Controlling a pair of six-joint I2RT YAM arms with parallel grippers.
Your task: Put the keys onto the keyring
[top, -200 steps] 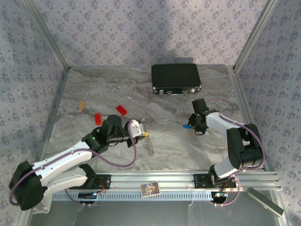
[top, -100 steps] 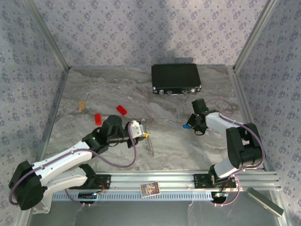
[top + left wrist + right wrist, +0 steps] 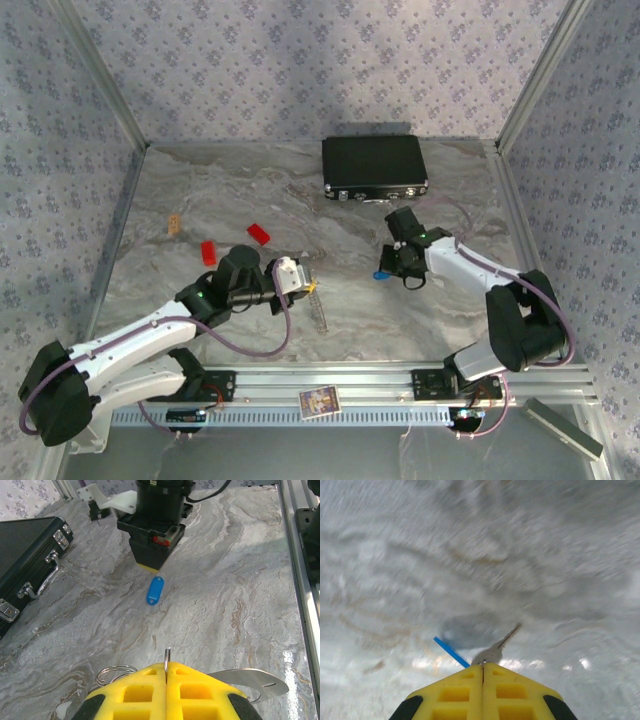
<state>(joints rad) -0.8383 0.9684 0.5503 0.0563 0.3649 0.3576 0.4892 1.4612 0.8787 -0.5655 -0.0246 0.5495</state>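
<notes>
blocks (image 3: 208,252) (image 3: 259,234) 2 | case (image 3: 375,165) 1 | blue key (image 3: 155,590) 1 | keyring (image 3: 321,314) probably 1

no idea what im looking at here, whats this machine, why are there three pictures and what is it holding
It is a pair of robot arms bolted at the near edge of a marbled table. Each arm ends in a two-finger gripper.

The wide picture comes from a fixed camera above and behind the arms. The other two come from small cameras on the wrists. The yellow blocks at the bottom of those pictures are that arm's own fingers.

The left gripper is pinched shut on a thin wire keyring. The right gripper is shut on a small key with a blue tag, which hangs below its fingers in the left wrist picture.

On the table lie a black case at the far side and two red blocks on the left.
</notes>
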